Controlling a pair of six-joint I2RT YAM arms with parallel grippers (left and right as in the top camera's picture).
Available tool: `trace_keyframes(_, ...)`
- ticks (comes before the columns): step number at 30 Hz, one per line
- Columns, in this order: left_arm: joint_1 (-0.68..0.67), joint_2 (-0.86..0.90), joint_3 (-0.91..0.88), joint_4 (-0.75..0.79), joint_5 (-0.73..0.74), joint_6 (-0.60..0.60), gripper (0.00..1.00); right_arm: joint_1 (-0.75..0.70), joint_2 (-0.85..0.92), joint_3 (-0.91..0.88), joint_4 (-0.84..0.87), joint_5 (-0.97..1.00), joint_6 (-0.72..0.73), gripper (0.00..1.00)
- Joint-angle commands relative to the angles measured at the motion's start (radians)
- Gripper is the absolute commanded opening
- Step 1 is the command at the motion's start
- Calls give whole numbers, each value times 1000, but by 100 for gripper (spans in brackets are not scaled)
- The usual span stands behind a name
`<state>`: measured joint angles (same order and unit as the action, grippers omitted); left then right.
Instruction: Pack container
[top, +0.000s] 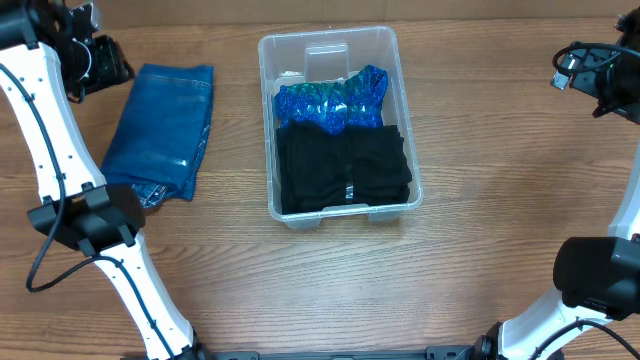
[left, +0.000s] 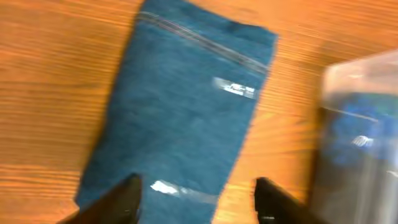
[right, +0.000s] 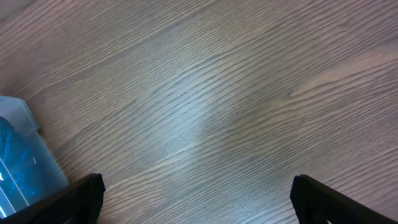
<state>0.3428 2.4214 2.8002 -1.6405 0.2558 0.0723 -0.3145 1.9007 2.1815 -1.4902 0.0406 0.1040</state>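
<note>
Overhead view: the container (top: 265, 130) stands on the table (top: 500, 150) midway between the left and right edges and nearer the far edge than the near one.
Container type: clear rectangular plastic bin with rounded corners and a rim, open side up.
Container orientation: long axis runs from the far edge toward the near edge, with the near end turned slightly toward the right edge.
Contents, near half: folded black garment (top: 342, 168), lying flat and reaching both long walls.
Contents, middle: shiny blue patterned garment (top: 332, 100), touching the far edge of the black one.
Contents, far end: bare base with a white label (top: 326, 52) showing through.
Outside the container: folded denim item (top: 160, 130) in a clear wrap, flat on the table left of the bin and apart from it.
Left arm: reaches from the near left corner toward the far left corner.
Left gripper (top: 100, 62): above the far end of the denim; the left wrist view shows its jaws apart (left: 196, 183) with nothing between them.
Right arm: rises along the right edge toward the far right corner.
Right gripper (top: 585, 80): well apart from the bin; in the right wrist view the jaws stand spread wide (right: 198, 193) over bare wood, gripping nothing.
</note>
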Motion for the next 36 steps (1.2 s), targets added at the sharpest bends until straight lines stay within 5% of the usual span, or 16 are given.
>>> trace_keyframes(1,4,-3,-156,79,-79,148,68,-1,-13,17,3,3,1,100)
trace_keyframes(6,12,-3,-407,263,-82,360,87,-1,-13,17,3,3,1,100)
trace_keyframes(18,39,-2,-810,648,-166,369,94,-1,-13,17,3,3,1,100)
trace_keyframes(19,39,-2,-836,667,-165,369,89,-1,-13,17,3,3,1,100)
trace_keyframes(21,39,-2,-893,690,-162,369,62,-1,-14,17,3,3,1,100)
trace_keyframes(23,40,-1,-922,704,-162,369,59,-1,-13,17,3,3,1,100)
trace_keyframes(24,40,-1,-942,719,-163,369,65,-1,-13,17,3,3,1,100)
trace_keyframes(25,44,-1,-965,736,-163,369,88,-1,-13,17,3,3,1,100)
trace_keyframes(29,55,-1,-986,750,-161,352,100,-1,-14,17,3,3,1,100)
trace_keyframes(33,57,5,-986,752,-158,346,98,-1,-13,17,3,3,1,100)
trace_keyframes(36,57,32,-986,740,-151,346,84,-1,-13,17,3,3,1,100)
